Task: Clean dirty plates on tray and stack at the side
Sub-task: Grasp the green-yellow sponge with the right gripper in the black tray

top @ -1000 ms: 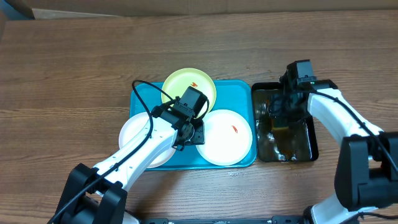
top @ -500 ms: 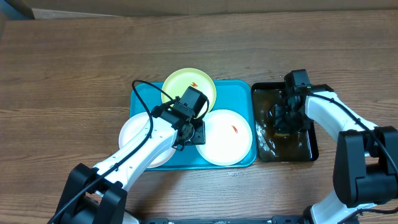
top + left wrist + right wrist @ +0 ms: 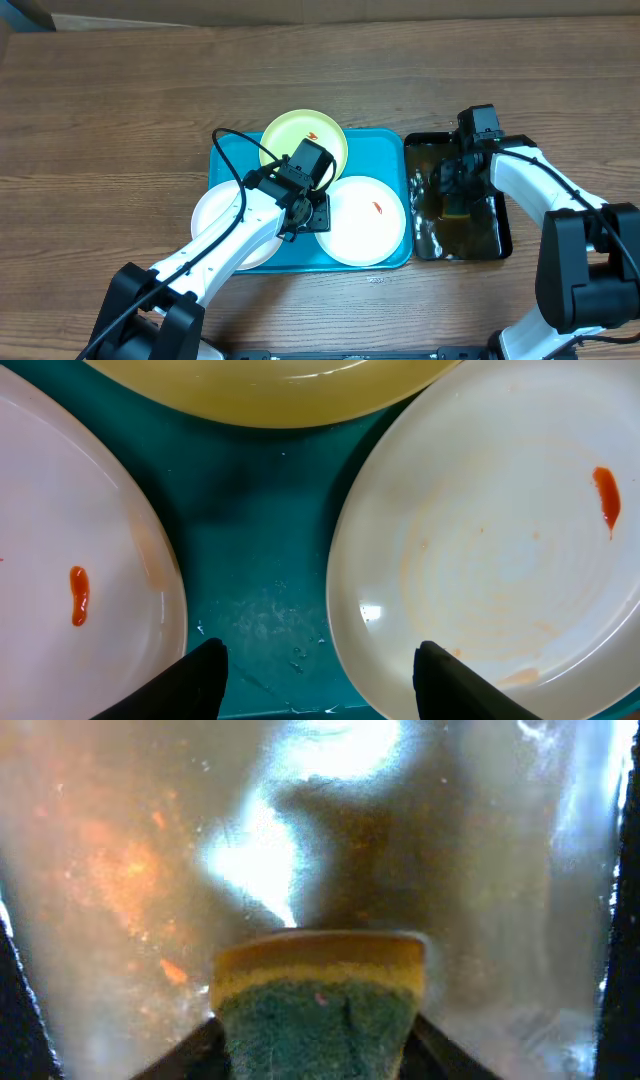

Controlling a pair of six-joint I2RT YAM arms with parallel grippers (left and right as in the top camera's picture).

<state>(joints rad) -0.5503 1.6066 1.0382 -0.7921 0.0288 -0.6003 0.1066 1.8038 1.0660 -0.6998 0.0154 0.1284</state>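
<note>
Table: I see a brown wooden table (image 3: 120, 100) under both trays.
Tray: the turquoise rectangular plastic tray (image 3: 380, 150) holds all three plates.
Black tray: the narrow black water tray (image 3: 506, 235) sits just right of it.
Plates: the yellow-green round plate (image 3: 300, 128) is at the back. The left white plate (image 3: 212, 215) and right white plate (image 3: 365, 225) are in front. Each is smeared red.
Left gripper: my left gripper (image 3: 320, 660) hangs empty, jaws apart, between the white plates.
Right gripper: my right gripper (image 3: 318, 1045) pinches a yellow-and-green sponge (image 3: 318, 995) over the water.
</note>
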